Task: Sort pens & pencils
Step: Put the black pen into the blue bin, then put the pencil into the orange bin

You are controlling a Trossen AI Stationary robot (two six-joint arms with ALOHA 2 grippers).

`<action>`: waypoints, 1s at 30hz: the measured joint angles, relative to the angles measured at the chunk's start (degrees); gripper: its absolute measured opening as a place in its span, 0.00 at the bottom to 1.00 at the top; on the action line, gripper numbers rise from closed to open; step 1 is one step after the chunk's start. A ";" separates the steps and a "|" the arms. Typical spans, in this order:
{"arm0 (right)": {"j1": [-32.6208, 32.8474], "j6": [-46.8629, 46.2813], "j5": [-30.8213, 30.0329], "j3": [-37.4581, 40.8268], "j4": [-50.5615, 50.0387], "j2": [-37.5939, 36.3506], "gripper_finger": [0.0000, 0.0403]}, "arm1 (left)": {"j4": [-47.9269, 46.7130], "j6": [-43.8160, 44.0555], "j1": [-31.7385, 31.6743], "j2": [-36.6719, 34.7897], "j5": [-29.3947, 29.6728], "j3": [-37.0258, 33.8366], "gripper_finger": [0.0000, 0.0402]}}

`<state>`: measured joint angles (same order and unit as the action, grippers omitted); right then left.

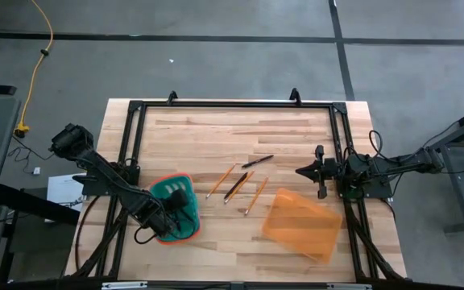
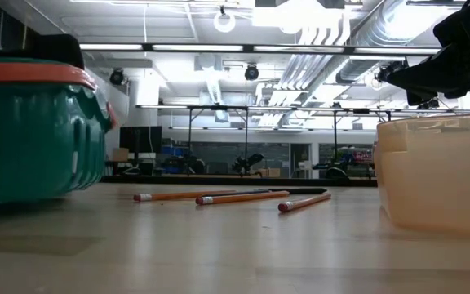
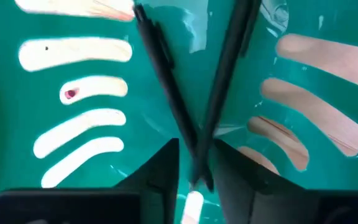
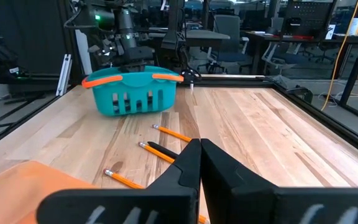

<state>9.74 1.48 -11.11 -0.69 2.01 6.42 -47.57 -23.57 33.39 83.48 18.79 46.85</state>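
Note:
My left gripper (image 1: 174,208) reaches down into the teal basket (image 1: 167,187). In the left wrist view two dark pens (image 3: 166,81) (image 3: 229,68) cross on the basket floor, and their near ends run between my fingers (image 3: 160,180). A third pen (image 1: 257,161) lies on the table beyond three orange pencils (image 1: 220,181) (image 1: 238,186) (image 1: 256,196). The middle pencil has a dark streak alongside it. The pencils also show in the low view (image 2: 243,197). My right gripper (image 1: 306,171) hovers shut near the table's right side, touching nothing. My left gripper comes from above into the basket, and its fingers are opening about the crossing point of the two pens (image 3: 197,165). Whether it touches either of the two I cannot tell. Both pens slant away from the fingers over the basket floor.
An orange translucent bin (image 1: 300,224) sits at the near right of the table and rises at the right of the low view (image 2: 439,171). The basket has an orange rim (image 4: 132,79). Bare wood lies between the pencils and the far edge.

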 joint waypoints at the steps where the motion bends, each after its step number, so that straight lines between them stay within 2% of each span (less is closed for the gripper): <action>1: -0.01 0.00 0.00 0.00 -0.01 0.00 0.00 | -0.02 0.00 0.00 0.00 0.26 0.00 0.25; 6: -0.01 0.00 0.00 0.00 0.01 0.00 0.00 | -0.38 -0.08 0.00 0.00 1.60 0.12 0.32; 10: 0.00 0.00 -0.04 0.00 -0.01 0.00 0.00 | -2.54 -0.13 -0.04 0.00 2.16 2.29 0.33; 17: -0.01 0.00 -0.24 0.00 0.01 0.00 0.00 | -6.39 -0.11 -0.02 -0.02 2.93 5.10 0.29; 22: -0.02 0.00 -0.22 0.00 0.01 0.00 0.00 | -10.74 -0.12 -0.10 -0.07 5.66 7.55 0.26; 25: 0.00 0.00 -0.20 0.00 0.01 0.00 0.00 | -10.41 1.72 -2.10 -1.31 6.10 9.99 0.24; 30: -0.02 0.00 -0.17 0.00 0.01 0.01 0.00 | -4.57 4.37 -8.71 -4.97 3.90 11.32 0.21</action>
<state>9.72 1.48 -11.29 -0.69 2.02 6.43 -52.14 -19.20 24.68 78.51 22.69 58.17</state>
